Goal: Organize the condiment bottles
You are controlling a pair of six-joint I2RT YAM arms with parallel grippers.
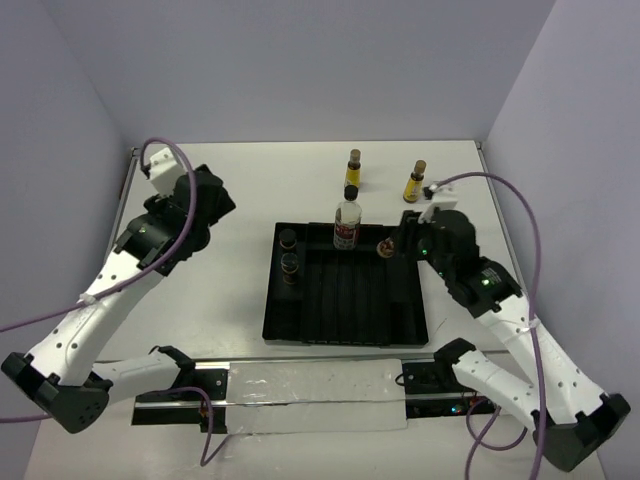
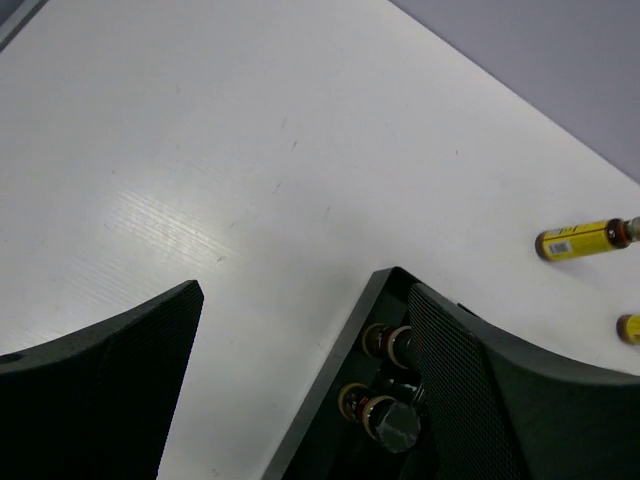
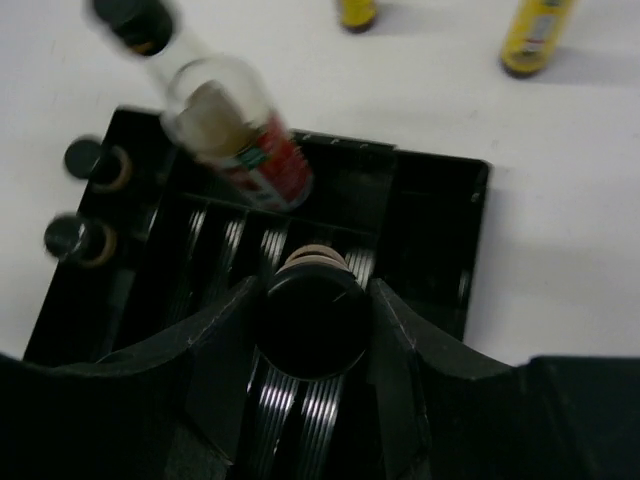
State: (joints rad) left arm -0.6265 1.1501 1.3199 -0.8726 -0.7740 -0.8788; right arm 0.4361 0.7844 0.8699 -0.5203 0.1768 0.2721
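The right wrist view blurs the clear bottle point(image 3: 235, 130) and crops 2 yellow bottles point(image 3: 535, 35) at its top edge.

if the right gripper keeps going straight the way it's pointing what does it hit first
Probably the floor of the black ridged tray, directly beneath it. The short dark-brown black-lidded jar clamped in the right gripper would touch first; depth is unclear.
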